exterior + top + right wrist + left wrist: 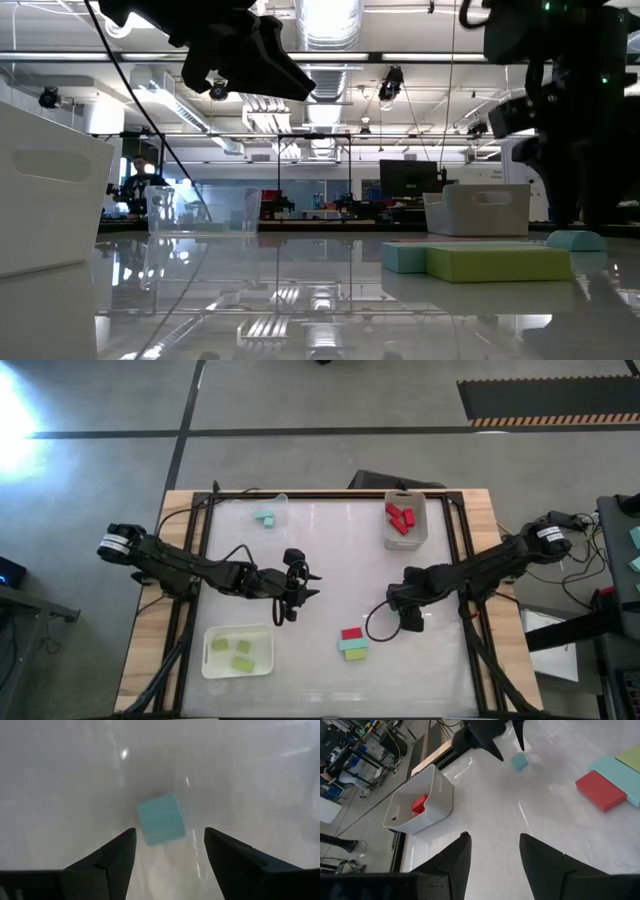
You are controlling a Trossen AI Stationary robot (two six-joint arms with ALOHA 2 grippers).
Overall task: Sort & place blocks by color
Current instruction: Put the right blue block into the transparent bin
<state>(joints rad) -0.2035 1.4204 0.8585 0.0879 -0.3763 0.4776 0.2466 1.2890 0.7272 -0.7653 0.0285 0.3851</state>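
We look down on a glossy white table (330,550) framed in pale wood, standing on a grey concrete floor; across its surface the low view takes in a long workshop hung with ceiling lights, desks and monitors. We count three trays and twelve blocks visible. Taking the red-block tray (406,520) at the far right of the table as our landmark: it holds three red blocks (400,517); well to its left, a clear tray (268,512) holds two teal blocks (265,518); diagonally opposite it, at the near left corner, a white tray (238,651) holds three yellow-green blocks (240,654). Between those trays, on the bare table, lie one red block (351,633), one teal block (351,644) and one yellow-green block (354,654), pressed side by side. A further small teal block (161,819) sits on the table just ahead of the right gripper (170,842), whose fingers are spread apart either side of it, not touching. The left gripper (492,850), near the table's middle, is likewise spread and holds nothing.
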